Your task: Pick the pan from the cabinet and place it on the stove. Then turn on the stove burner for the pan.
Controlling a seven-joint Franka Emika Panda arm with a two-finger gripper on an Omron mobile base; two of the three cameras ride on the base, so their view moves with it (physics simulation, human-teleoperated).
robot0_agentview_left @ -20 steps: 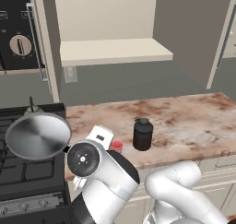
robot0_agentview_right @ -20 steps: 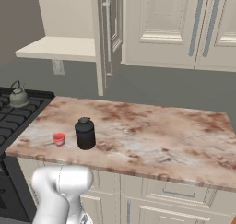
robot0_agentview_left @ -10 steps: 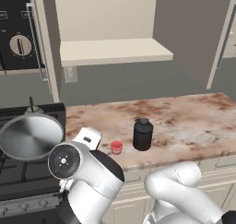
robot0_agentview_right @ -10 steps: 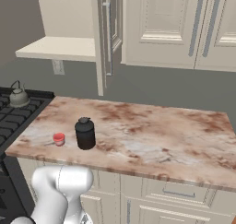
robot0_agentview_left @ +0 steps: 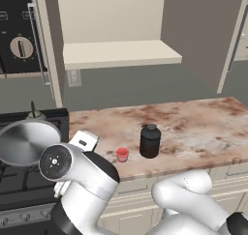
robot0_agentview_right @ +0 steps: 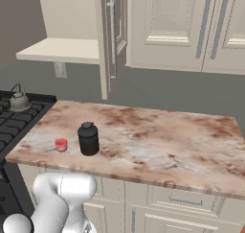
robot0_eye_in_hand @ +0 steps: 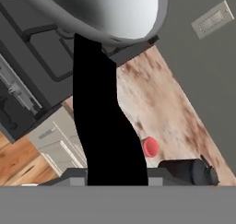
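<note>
The silver-grey pan (robot0_agentview_left: 25, 143) is over the right side of the black stove (robot0_agentview_left: 19, 181), at the left of the left base view. In the hand view the pan's bowl (robot0_eye_in_hand: 110, 8) is at the top. Its long black handle (robot0_eye_in_hand: 103, 126) runs down into my gripper (robot0_eye_in_hand: 116, 176), which is shut on it. The fingers are on either side of the handle. I cannot tell whether the pan touches the grates (robot0_eye_in_hand: 39, 57). The cabinet (robot0_agentview_left: 121, 52) stands open, its beige shelf (robot0_agentview_right: 62, 50) bare.
A small grey-green kettle (robot0_agentview_right: 19, 101) sits on the stove's back burner, just behind the pan. A black jar (robot0_agentview_left: 150, 141) and a small red cup (robot0_agentview_left: 122, 154) stand on the marble counter (robot0_agentview_left: 193, 123) near its front edge. The open cabinet door (robot0_agentview_right: 111, 35) juts out above the counter.
The arm has swung left, carrying the pan further over the stove. The jar, cup and kettle have stayed put.
</note>
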